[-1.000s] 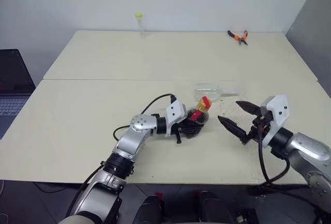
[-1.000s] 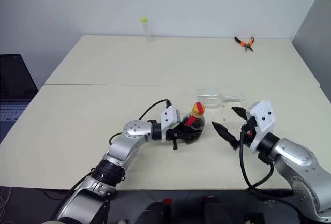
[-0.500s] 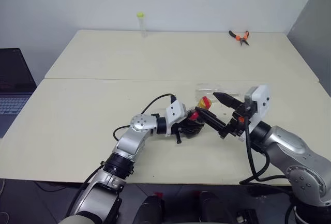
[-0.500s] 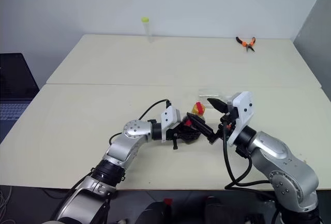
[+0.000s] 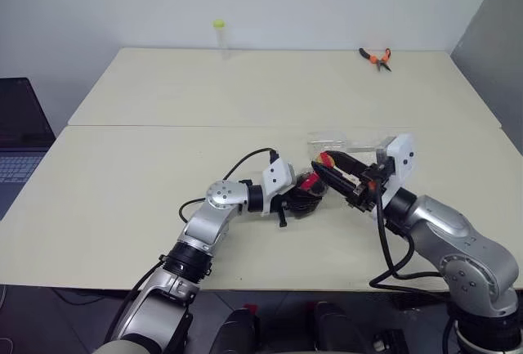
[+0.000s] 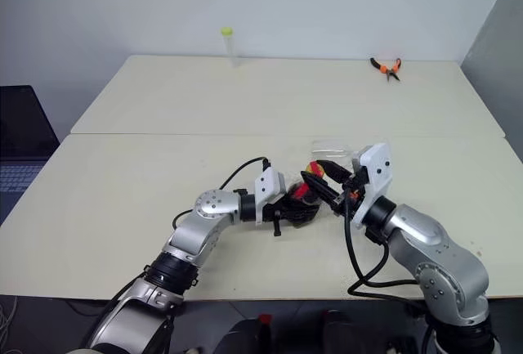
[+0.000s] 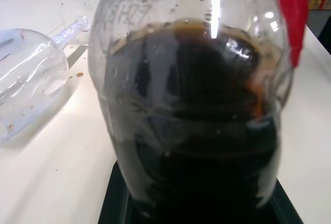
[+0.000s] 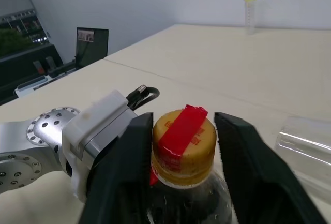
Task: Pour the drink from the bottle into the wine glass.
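The bottle (image 8: 182,182) stands upright, yellow cap (image 8: 183,140) on top

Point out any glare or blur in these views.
Left wrist view: a bright glare streak on the bottle, whose base looks soft; the lying wine glass also glints. Right wrist view: the yellow cap is crisp, the far tube softer.

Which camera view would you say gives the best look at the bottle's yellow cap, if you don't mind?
The right wrist view: the cap sits close up between the right gripper fingers, its red strip plain. The head views show it as a small yellow and red spot behind those fingers. The left wrist view shows the bottle body and drink, not the cap.
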`<control>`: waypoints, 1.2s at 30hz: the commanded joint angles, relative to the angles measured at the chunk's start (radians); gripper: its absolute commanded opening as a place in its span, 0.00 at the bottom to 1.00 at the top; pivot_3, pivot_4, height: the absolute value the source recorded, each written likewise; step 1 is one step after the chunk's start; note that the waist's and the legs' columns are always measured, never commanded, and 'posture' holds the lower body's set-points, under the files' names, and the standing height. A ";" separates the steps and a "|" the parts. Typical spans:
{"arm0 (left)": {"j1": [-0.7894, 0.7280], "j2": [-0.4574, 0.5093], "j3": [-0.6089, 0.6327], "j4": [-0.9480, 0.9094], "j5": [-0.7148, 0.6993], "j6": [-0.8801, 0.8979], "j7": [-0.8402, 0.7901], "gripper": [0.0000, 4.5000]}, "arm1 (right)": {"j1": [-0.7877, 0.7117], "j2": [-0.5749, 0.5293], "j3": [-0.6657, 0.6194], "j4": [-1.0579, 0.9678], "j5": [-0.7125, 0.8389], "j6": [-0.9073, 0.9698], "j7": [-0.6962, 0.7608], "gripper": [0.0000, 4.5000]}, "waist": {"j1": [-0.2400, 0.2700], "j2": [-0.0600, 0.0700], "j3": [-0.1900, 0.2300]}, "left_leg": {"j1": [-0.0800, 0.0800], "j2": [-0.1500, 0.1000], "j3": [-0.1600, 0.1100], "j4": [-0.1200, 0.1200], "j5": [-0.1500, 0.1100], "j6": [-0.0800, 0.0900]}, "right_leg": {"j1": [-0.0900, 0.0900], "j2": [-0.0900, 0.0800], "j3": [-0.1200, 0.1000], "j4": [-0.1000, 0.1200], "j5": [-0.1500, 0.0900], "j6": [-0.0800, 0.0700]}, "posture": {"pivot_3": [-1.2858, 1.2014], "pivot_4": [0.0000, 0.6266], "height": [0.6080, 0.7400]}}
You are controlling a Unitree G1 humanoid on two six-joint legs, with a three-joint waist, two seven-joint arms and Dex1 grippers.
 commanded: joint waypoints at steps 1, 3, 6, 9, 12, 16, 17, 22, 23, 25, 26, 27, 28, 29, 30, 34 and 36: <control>-0.012 -0.008 0.015 -0.036 -0.008 -0.019 0.002 0.19 | -0.008 0.012 -0.019 -0.019 0.008 -0.030 0.000 0.27 | 0.000 0.000 0.000 | 0.000 0.000 0.000 0.000 0.000 0.000 | 0.000 0.000 0.000 0.000 0.000 0.000 | 0.52 0.24 1.00; -0.010 -0.008 0.015 -0.039 -0.009 -0.019 0.003 0.19 | -0.004 0.018 -0.023 -0.020 0.012 -0.034 0.000 0.27 | 0.000 0.000 0.000 | 0.000 0.000 0.000 0.000 0.000 0.000 | 0.000 0.000 0.000 0.000 0.000 0.000 | 0.52 0.24 1.00; -0.008 -0.009 0.014 -0.041 -0.012 -0.021 -0.001 0.19 | 0.006 0.049 -0.040 -0.017 0.034 -0.047 -0.008 0.27 | 0.000 0.000 0.000 | 0.000 0.000 0.000 0.000 0.000 0.000 | 0.000 0.000 0.000 0.000 0.000 0.000 | 0.52 0.24 1.00; -0.006 -0.011 0.014 -0.044 -0.015 -0.022 -0.002 0.19 | 0.012 0.089 -0.063 -0.017 0.056 -0.061 -0.018 0.27 | 0.000 0.000 0.000 | 0.000 0.000 0.000 0.000 0.000 0.000 | 0.000 0.000 0.000 0.000 0.000 0.000 | 0.52 0.24 1.00; -0.005 -0.013 0.018 -0.046 -0.020 -0.022 -0.002 0.19 | 0.015 0.122 -0.082 -0.021 0.081 -0.071 -0.032 0.27 | 0.000 0.000 0.000 | 0.000 0.000 0.000 0.000 0.000 0.000 | 0.000 0.000 0.000 0.000 0.000 0.000 | 0.52 0.24 1.00; -0.001 -0.018 0.025 -0.052 -0.030 -0.020 -0.007 0.19 | 0.012 0.117 -0.059 -0.033 0.021 -0.088 -0.043 0.27 | -0.001 0.000 0.000 | 0.000 0.000 0.000 0.000 0.000 0.000 | 0.000 0.000 0.000 0.000 0.000 0.000 | 0.52 0.24 1.00; 0.000 -0.019 0.026 -0.053 -0.031 -0.019 -0.007 0.19 | 0.012 0.102 -0.042 -0.036 -0.023 -0.102 -0.040 0.27 | -0.001 0.000 0.000 | 0.000 0.000 0.000 0.000 0.000 0.000 | 0.000 0.000 0.000 0.000 0.000 0.000 | 0.52 0.24 1.00; 0.000 -0.023 0.032 -0.056 -0.037 -0.016 -0.012 0.19 | 0.015 -0.022 0.071 -0.016 -0.355 -0.287 -0.032 0.27 | -0.001 0.000 0.000 | 0.000 0.000 0.000 0.000 0.000 0.000 | 0.000 0.000 0.000 0.000 0.000 0.000 | 0.52 0.24 1.00; 0.001 -0.024 0.033 -0.057 -0.039 -0.015 -0.013 0.19 | 0.018 -0.044 0.083 -0.012 -0.407 -0.327 -0.028 0.27 | -0.001 0.000 0.000 | 0.000 -0.001 0.000 0.000 0.000 0.000 | 0.000 0.000 0.000 0.000 0.000 0.000 | 0.52 0.24 1.00; 0.000 -0.025 0.034 -0.057 -0.040 -0.014 -0.015 0.19 | 0.019 -0.070 0.099 -0.005 -0.479 -0.389 -0.016 0.27 | -0.001 0.000 0.000 | 0.000 -0.001 0.000 0.000 0.000 -0.001 | 0.000 0.000 0.000 0.000 0.000 0.000 | 0.52 0.24 1.00; 0.000 -0.025 0.034 -0.057 -0.040 -0.015 -0.015 0.19 | 0.018 -0.085 0.107 -0.003 -0.510 -0.416 -0.005 0.27 | -0.001 0.000 0.000 | 0.000 0.000 0.000 0.000 0.000 -0.001 | 0.000 0.000 0.000 0.000 0.000 0.000 | 0.52 0.24 1.00; 0.000 -0.025 0.034 -0.056 -0.041 -0.015 -0.016 0.19 | 0.018 -0.088 0.111 -0.001 -0.524 -0.430 0.002 0.27 | -0.001 0.000 0.000 | 0.000 0.000 0.000 0.000 0.001 -0.001 | 0.000 0.000 0.000 0.000 0.000 0.000 | 0.52 0.24 1.00; -0.001 -0.025 0.034 -0.056 -0.041 -0.014 -0.016 0.19 | 0.019 -0.085 0.110 0.000 -0.529 -0.438 0.006 0.27 | -0.001 0.000 0.000 | 0.000 0.000 0.001 0.000 0.001 -0.002 | 0.000 0.000 0.000 0.000 0.000 0.000 | 0.52 0.24 1.00; -0.002 -0.026 0.034 -0.055 -0.041 -0.015 -0.016 0.19 | 0.021 -0.078 0.105 -0.003 -0.522 -0.436 0.010 0.27 | -0.001 0.000 0.000 | 0.000 0.000 0.001 0.000 0.001 -0.002 | 0.000 0.000 0.000 0.000 0.000 0.000 | 0.52 0.24 1.00; -0.002 -0.026 0.035 -0.054 -0.041 -0.016 -0.015 0.19 | 0.024 -0.069 0.097 -0.009 -0.504 -0.424 0.015 0.27 | -0.001 0.000 0.000 | 0.000 0.000 0.001 0.000 0.001 -0.002 | 0.000 0.000 0.000 0.000 0.000 0.000 | 0.52 0.24 1.00; -0.008 -0.032 0.036 -0.063 -0.048 -0.015 -0.018 0.19 | 0.078 -0.075 0.040 -0.044 -0.440 -0.370 0.046 0.27 | 0.000 0.000 0.000 | 0.000 0.000 0.000 0.000 0.001 -0.001 | 0.000 0.000 0.000 0.000 0.000 0.000 | 0.52 0.24 1.00; -0.011 -0.034 0.035 -0.079 -0.058 -0.011 -0.027 0.19 | 0.132 -0.088 -0.004 -0.049 -0.433 -0.360 0.053 0.27 | 0.002 0.000 0.000 | 0.000 0.000 0.000 0.000 0.000 -0.001 | 0.000 0.000 0.000 0.000 0.000 0.000 | 0.52 0.24 1.00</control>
